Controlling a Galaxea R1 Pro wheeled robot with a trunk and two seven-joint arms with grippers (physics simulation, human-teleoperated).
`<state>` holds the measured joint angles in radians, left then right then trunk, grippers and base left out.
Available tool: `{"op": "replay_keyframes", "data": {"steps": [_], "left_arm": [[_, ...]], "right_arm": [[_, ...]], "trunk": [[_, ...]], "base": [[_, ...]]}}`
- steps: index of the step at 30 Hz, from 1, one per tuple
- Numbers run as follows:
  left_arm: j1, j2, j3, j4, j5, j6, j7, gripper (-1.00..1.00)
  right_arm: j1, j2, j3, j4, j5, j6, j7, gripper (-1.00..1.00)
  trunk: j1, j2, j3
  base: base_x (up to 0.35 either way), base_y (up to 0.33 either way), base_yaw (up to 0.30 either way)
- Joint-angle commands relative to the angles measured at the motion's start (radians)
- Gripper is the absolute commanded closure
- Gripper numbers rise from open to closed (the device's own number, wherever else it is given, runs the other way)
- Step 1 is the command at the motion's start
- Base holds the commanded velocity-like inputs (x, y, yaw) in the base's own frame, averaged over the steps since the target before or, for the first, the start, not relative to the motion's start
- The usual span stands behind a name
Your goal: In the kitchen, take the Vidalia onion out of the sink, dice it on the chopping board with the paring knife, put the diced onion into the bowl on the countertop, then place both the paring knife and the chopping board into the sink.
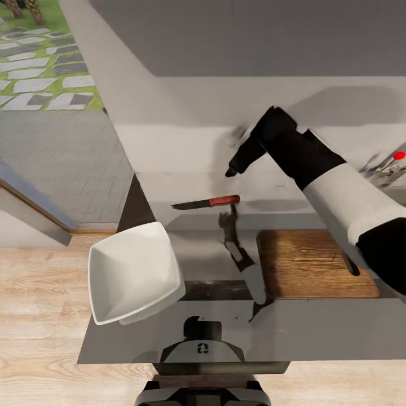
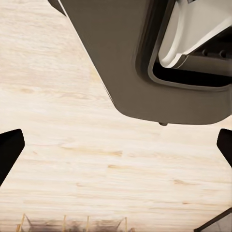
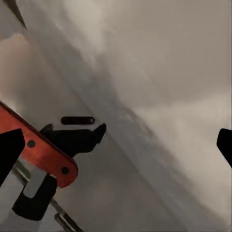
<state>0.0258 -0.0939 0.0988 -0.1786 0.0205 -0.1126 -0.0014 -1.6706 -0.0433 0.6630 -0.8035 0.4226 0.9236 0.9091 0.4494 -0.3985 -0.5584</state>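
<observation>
The right jaws [image 1: 231, 171] are seen spread wide, nothing gripped, hanging over the glossy surface [image 1: 316, 332]. The knife [image 1: 206, 202] lies flat on the surface just beneath and slightly nearer the robot than the jaws, its red handle closest to them, not touched. The board [image 1: 307, 262] lies further toward the robot from the jaws, partly covered by the right arm; the bowl [image 1: 135, 272] sits well off to the jaws' left, overhanging the surface's end. A red-tipped tap lever [image 1: 399, 155] is seen far to their right. Bare surface lies around the knife. The left jaws [image 2: 116, 145] are held spread over wooden floor [image 2: 72, 159]
</observation>
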Motion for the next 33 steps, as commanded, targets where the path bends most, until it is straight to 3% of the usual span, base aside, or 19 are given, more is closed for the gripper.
{"op": "replay_keyframes", "data": {"steps": [1, 6, 8, 11, 16, 22, 28, 30, 33], "left_arm": [[0.001, -0.001, 0.005, -0.001, 0.002, -0.001, 0.0, -1.0], [0.001, -0.001, 0.005, 0.012, 0.002, -0.001, 0.0, -1.0], [0.0, -0.001, 0.005, 0.021, 0.002, -0.001, 0.0, -1.0], [0.0, -0.001, 0.005, 0.025, 0.001, -0.001, 0.0, -1.0], [0.0, -0.001, 0.005, 0.026, 0.002, -0.001, 0.0, -1.0], [0.001, -0.001, 0.005, 0.027, 0.002, -0.001, 0.0, -1.0], [0.0, -0.001, 0.005, 0.027, 0.002, -0.001, 0.0, -1.0], [0.001, -0.001, 0.005, 0.027, 0.002, -0.001, 0.0, -1.0], [0.001, -0.001, 0.005, 0.027, 0.002, -0.001, 0.0, -1.0]], "right_arm": [[-0.001, 0.001, 0.004, 0.0, 0.011, 0.0, 0.025, -1.0], [-0.001, 0.008, 0.024, 0.004, 0.014, -0.005, 0.235, -1.0], [-0.001, 0.009, 0.06, 0.004, 0.021, -0.03, 0.326, -1.0], [-0.002, 0.009, 0.119, 0.004, 0.054, -0.067, 0.389, -1.0], [-0.002, 0.009, 0.165, 0.004, 0.094, -0.109, 0.476, -1.0], [-0.002, 0.009, 0.172, 0.004, 0.115, -0.128, 0.507, -1.0], [-0.002, 0.008, 0.172, 0.002, 0.18, -0.156, 0.512, -1.0], [-0.002, 0.008, 0.171, 0.0, 0.22, -0.16, 0.509, -1.0], [-0.002, 0.008, 0.17, -0.003, 0.226, -0.16, 0.508, -1.0]], "trunk": [[0.001, -0.002, -0.001], [0.001, -0.002, -0.001], [0.001, -0.002, -0.001], [0.001, -0.002, -0.001], [0.001, -0.002, -0.001], [0.001, -0.002, -0.001], [0.001, -0.002, -0.001], [0.001, -0.002, -0.001], [0.001, -0.002, -0.001]], "base": [[0.0, 0.0, 0.0], [0.0, 0.0, 0.0], [0.0, 0.0, 0.0], [0.0, 0.0, 0.0], [0.0, 0.0, 0.0], [0.0, 0.0, 0.0], [0.0, 0.0, 0.0], [0.0, 0.0, 0.0], [0.0, 0.0, 0.0]]}}
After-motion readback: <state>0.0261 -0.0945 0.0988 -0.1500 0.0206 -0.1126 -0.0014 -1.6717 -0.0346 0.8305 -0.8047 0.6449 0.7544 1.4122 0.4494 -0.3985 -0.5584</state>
